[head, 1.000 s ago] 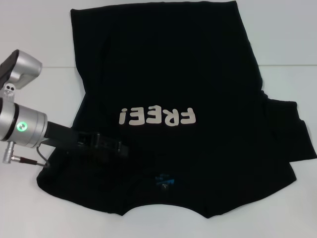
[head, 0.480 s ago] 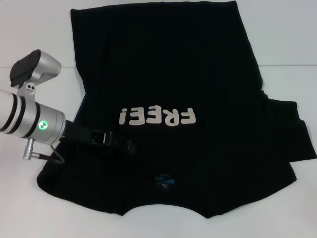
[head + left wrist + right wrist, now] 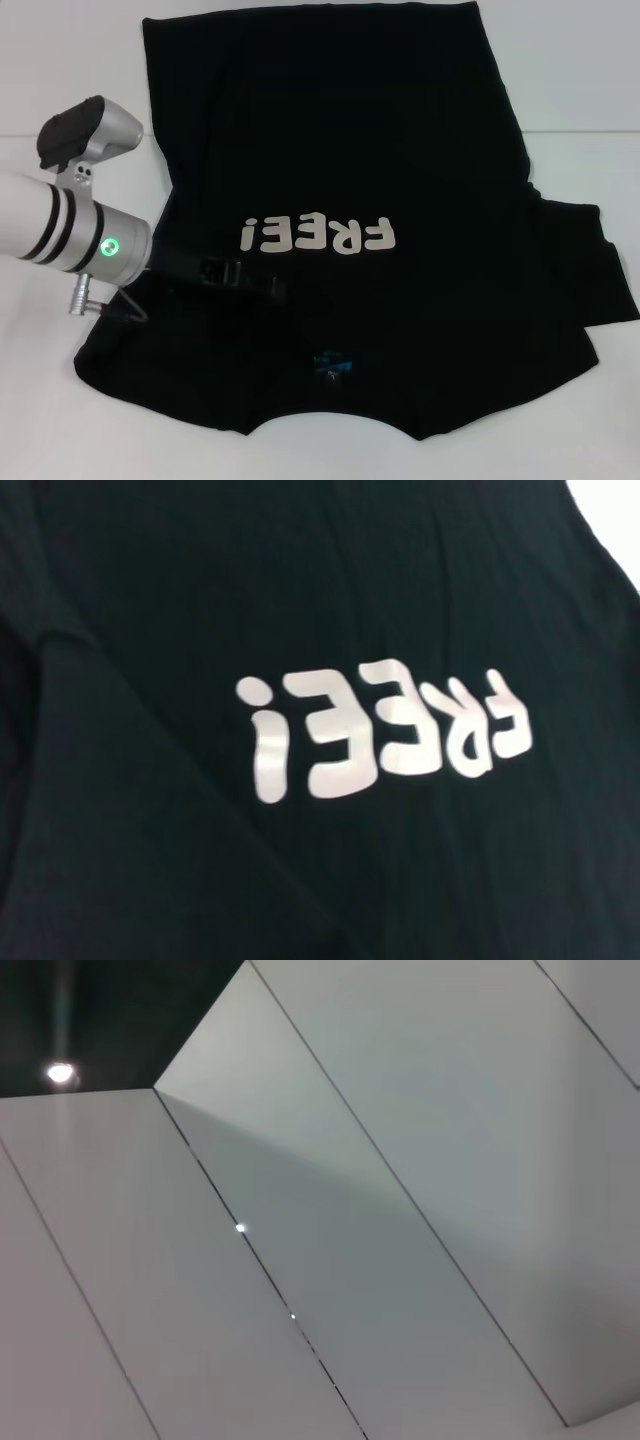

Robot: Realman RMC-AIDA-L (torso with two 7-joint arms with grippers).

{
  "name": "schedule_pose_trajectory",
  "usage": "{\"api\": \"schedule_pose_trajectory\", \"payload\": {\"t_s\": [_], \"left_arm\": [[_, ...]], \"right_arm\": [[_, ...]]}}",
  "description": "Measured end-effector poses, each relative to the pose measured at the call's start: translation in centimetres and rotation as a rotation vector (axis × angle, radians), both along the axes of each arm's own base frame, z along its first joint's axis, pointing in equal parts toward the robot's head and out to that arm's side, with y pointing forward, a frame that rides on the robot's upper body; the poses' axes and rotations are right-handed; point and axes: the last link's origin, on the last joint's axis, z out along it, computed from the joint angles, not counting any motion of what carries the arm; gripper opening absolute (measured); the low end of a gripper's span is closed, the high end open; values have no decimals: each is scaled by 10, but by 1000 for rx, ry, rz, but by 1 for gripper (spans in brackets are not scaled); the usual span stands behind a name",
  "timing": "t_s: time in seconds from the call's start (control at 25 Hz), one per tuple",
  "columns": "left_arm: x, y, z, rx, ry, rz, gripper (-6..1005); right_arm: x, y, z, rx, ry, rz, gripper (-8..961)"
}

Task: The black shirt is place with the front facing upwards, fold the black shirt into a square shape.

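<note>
Shirt: we are looking at the black shirt (image 3: pixel 360 230) lying front up on the white table (image 3: pixel 70 70), collar end nearest us, the white "FREE!" lettering (image 3: pixel 318 236) reading upside down from the head view.
Fold state: we are judging the left sleeve already turned inward, since no left sleeve is showing; the right sleeve (image 3: pixel 595 265) is lying spread outward.
Left gripper: we are reaching the left gripper (image 3: pixel 262 287) in over the shirt, just below the lettering and above the blue neck label (image 3: pixel 331 362); black against black, so we cannot tell how its fingers are standing.
Right arm: we are keeping it parked out of the head view, its wrist camera facing ceiling panels.
Doing it well: we are aiming to take only the top layer at an edge, lift low, carry it straight across, and lay it flat so the sides are running parallel.
Risk: we are watching for bunching near the collar.
</note>
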Motion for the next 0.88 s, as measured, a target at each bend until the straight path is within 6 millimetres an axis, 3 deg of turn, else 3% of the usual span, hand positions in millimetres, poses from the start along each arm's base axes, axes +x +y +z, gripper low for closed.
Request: {"api": "schedule_pose_trajectory", "payload": {"t_s": [0.68,0.76,0.88], "left_arm": [[38,7,-31,64,-92,-177,729],[39,7,-31,66,-91,-188,729],[33,9,-16,96,-90,-190,728]], "right_arm": [[5,-4,-2,10,-2,-17,924],[4,-3,-4,5,0,-15,924],[3,-2,-5,0,2,-13,924]]}}
